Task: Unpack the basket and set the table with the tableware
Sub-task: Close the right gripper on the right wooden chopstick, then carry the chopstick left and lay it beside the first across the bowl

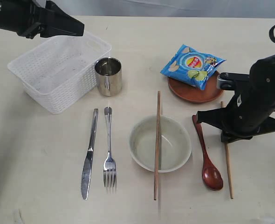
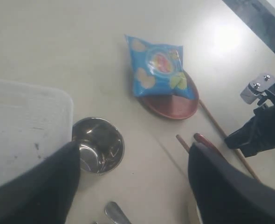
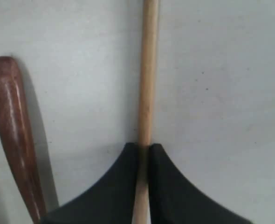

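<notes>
The right gripper (image 3: 144, 151) is pinched tight on the chopstick (image 3: 147, 70), which lies flat on the table (image 3: 221, 70) just beside the spoon (image 3: 11, 130). It should lift level and straight up, so the spoon isn't nudged. The left gripper (image 2: 133, 179) hangs wide open and empty by the basket (image 1: 53, 79).

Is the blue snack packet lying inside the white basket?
No, the blue snack packet rests on the small red-brown plate, well apart from the white basket.

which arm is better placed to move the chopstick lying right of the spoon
right: the right tool is shut on that chopstick; the left tool hangs open by the basket, far off
</notes>
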Robot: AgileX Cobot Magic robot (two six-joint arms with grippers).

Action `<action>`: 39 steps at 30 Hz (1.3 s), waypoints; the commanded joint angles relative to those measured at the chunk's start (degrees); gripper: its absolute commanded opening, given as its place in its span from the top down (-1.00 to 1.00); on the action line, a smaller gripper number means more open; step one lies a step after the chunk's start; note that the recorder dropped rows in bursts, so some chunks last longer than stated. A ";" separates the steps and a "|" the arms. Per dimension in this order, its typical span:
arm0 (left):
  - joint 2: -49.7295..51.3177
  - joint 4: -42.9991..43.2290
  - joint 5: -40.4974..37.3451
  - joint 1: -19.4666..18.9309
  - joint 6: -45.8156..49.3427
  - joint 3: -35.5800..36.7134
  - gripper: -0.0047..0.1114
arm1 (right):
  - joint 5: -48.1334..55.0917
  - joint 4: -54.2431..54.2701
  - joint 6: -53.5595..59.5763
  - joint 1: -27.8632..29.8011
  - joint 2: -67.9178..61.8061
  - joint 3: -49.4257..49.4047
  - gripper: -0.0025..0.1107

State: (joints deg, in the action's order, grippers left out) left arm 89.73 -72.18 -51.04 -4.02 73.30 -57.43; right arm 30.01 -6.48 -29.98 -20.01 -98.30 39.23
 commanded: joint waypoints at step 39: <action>-0.42 -0.18 -0.53 0.41 0.36 0.37 -0.15 | 3.03 23.02 3.10 -15.60 7.20 8.01 0.96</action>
State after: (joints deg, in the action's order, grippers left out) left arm 89.73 -72.18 -51.26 -4.02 73.30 -57.43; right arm 34.65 16.10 -26.63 -35.54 -90.51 47.13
